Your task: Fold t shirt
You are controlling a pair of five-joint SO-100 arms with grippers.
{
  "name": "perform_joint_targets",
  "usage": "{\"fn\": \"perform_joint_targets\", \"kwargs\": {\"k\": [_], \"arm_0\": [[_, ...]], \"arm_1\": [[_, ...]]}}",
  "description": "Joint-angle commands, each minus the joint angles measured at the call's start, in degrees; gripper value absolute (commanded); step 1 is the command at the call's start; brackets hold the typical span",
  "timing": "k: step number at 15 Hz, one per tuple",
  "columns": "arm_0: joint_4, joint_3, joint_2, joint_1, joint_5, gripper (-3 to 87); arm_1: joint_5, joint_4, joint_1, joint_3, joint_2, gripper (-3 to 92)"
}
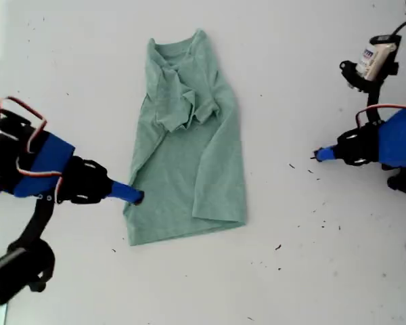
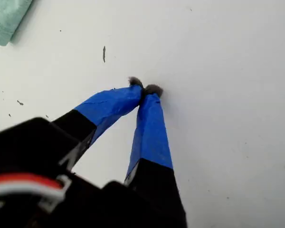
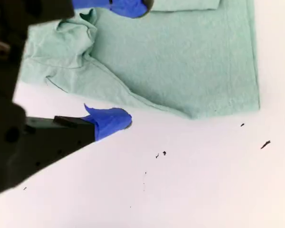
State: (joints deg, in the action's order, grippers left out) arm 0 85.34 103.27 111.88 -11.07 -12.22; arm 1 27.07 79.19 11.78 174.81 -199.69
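You've got a plain white table (image 1: 311, 271) filling pretty much the whole exterior view. It's speckled with small dark specks (image 1: 279, 248), mostly scattered toward the exterior view's lower right, with a few more (image 1: 291, 165) further up. The same kind of flecks (image 3: 160, 154) turn up on the white surface in the second wrist view, and a short dark mark (image 2: 104, 53) shows in the first wrist view.

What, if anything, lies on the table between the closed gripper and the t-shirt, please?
Only bare white table with a few dark specks, as the exterior view shows, separates my first gripper from the t shirt.
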Motion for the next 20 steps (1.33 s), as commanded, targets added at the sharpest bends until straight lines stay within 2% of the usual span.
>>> {"fn": "perform_joint_targets", "kwargs": {"k": [1,3,5,6,7,8,9,11,12,14,15,18,20], "arm_0": [[-6.86,3.16,-2.11,-1.67,0.09,32.5],[-16.17,12.04,-2.55,-1.67,-0.44,31.6],[-22.15,19.78,-5.10,-1.76,-3.43,29.5],[-29.18,25.14,-5.54,-1.49,-3.96,27.2],[-34.98,28.04,-6.50,-1.23,-3.69,23.6],[-36.65,27.95,-9.32,-1.05,-3.87,14.8],[-37.53,27.69,-11.25,-1.05,-3.96,2.4],[-36.30,27.07,-6.15,-2.20,-5.45,-0.2],[-32.34,26.63,1.23,-2.55,-7.12,-0.2],[-19.60,25.75,15.29,-1.41,-10.02,-0.2],[-17.49,27.51,20.48,0.09,-9.76,-0.2],[-19.25,22.68,16.61,1.85,-6.59,-0.2],[-25.40,14.59,7.38,4.04,-0.62,-0.2]], "arm_1": [[-0.70,-0.62,-0.18,2.29,-0.88,1.9],[-0.79,-0.62,-0.44,2.29,-0.88,1.9],[-0.79,-0.62,-0.70,2.29,-0.88,1.9],[-0.79,-0.62,-0.70,2.29,-0.88,1.9],[-0.79,-0.62,-0.70,2.29,-0.88,1.9],[-0.88,-0.62,-0.97,2.29,-0.88,1.9],[-1.14,-0.62,-1.32,2.29,-0.88,1.9],[-1.14,-0.62,-1.32,2.29,-0.88,1.9],[-1.14,-0.62,-1.32,2.29,-0.88,1.9],[-1.05,-0.62,-1.32,2.29,-0.88,1.9],[-0.97,-0.70,-1.32,2.29,-0.88,1.9],[-0.97,-0.70,-1.32,2.29,-0.88,1.9],[-0.97,-0.70,-1.32,2.29,-0.88,1.9]]}}
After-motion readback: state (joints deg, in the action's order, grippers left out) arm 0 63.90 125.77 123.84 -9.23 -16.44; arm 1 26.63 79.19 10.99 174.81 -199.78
